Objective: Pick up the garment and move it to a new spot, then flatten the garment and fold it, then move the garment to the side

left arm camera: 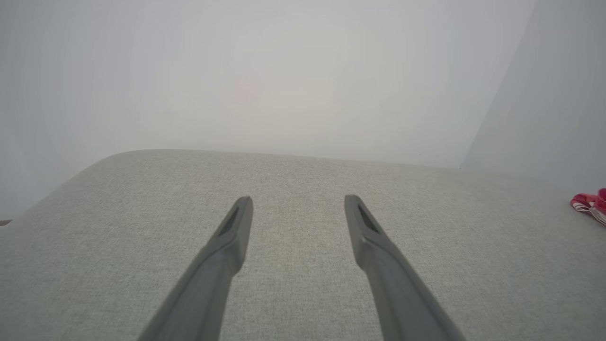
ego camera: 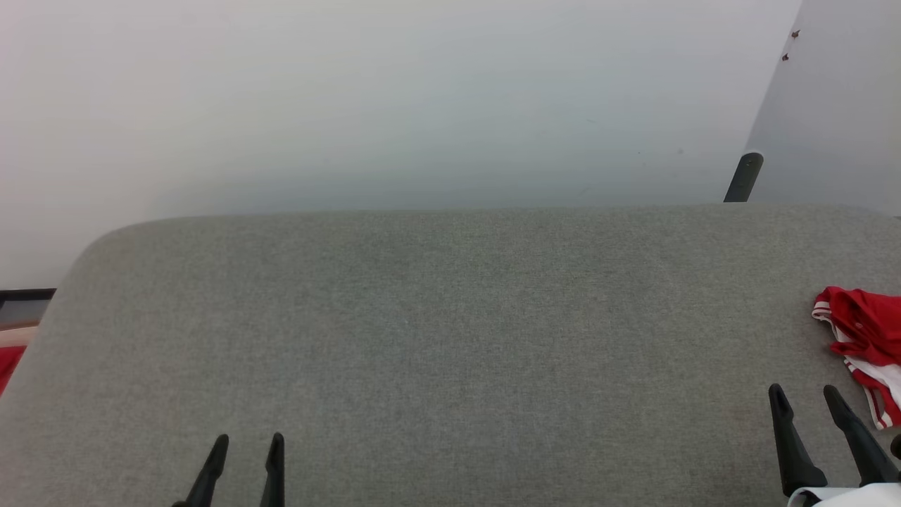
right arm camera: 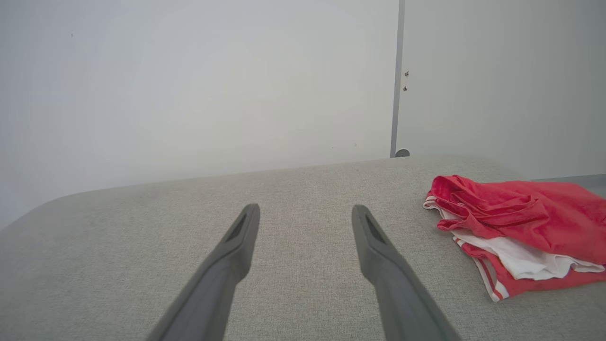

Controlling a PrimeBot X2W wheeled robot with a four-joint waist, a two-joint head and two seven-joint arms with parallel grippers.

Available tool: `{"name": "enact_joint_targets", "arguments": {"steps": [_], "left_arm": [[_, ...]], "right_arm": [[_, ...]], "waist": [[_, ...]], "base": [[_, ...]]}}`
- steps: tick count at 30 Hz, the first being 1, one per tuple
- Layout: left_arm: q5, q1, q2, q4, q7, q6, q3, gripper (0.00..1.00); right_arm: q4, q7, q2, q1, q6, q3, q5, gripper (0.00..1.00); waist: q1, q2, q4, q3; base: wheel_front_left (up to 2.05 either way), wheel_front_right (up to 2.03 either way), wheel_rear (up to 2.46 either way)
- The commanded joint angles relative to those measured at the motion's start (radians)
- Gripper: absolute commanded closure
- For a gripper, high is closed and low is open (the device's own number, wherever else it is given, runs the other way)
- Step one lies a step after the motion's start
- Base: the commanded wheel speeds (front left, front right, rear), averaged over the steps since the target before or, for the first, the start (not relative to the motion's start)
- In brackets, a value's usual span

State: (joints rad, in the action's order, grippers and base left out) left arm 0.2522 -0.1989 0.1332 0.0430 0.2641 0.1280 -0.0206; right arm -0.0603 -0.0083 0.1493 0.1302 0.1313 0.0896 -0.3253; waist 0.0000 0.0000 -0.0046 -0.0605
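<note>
The garment (ego camera: 867,336) lies bunched at the right edge of the grey padded table (ego camera: 450,338), red with white fabric and striped trim. In the right wrist view the garment (right arm camera: 521,227) sits in a loose heap to the right of my fingers. A small corner of the garment (left arm camera: 589,204) shows at the far right of the left wrist view. My right gripper (ego camera: 804,391) is open near the front right, just left of the garment and apart from it. My left gripper (ego camera: 249,443) is open at the front left, nothing between its fingers.
A pale wall rises behind the table. A dark post (ego camera: 744,177) stands behind the table's far right edge. At the left, past the table edge, a bit of red (ego camera: 8,366) shows below a dark strip.
</note>
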Motion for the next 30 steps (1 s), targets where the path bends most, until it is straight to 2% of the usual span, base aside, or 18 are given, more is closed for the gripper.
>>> {"name": "enact_joint_targets", "arguments": {"steps": [1, 16, 17, 21, 30], "left_arm": [[0.001, 0.003, 0.000, 0.001, -0.001, 0.003, 0.002, 0.00], [0.021, 0.025, -0.005, 0.013, -0.001, 0.000, 0.005, 0.00], [0.021, 0.016, -0.005, 0.014, 0.000, 0.000, 0.008, 1.00], [0.030, 0.004, -0.014, 0.048, -0.003, 0.000, 0.014, 1.00], [0.198, 0.042, -0.019, 0.067, -0.046, 0.000, 0.004, 1.00]], "right_arm": [[-0.005, 0.002, -0.005, 0.005, -0.001, -0.001, 0.006, 0.00], [-0.003, 0.012, -0.003, -0.013, -0.001, -0.029, -0.006, 0.00], [-0.002, 0.009, -0.003, -0.002, 0.000, -0.029, -0.002, 1.00], [0.036, 0.010, -0.011, 0.009, 0.000, -0.031, -0.013, 1.00], [0.069, 0.025, -0.021, -0.023, 0.000, -0.023, -0.171, 1.00]], "waist": [[0.0000, 0.0000, 0.000, 0.000], [0.0000, 0.0000, -0.005, 0.012], [0.0000, 0.0000, -0.005, 0.012], [0.0000, 0.0000, -0.005, 0.013], [0.0000, 0.0000, -0.004, 0.017]], "base": [[0.00, 0.00, 0.00], [0.00, 0.00, 0.00], [0.00, 0.00, 0.00], [0.00, 0.00, 0.00], [0.00, 0.00, 0.00]]}}
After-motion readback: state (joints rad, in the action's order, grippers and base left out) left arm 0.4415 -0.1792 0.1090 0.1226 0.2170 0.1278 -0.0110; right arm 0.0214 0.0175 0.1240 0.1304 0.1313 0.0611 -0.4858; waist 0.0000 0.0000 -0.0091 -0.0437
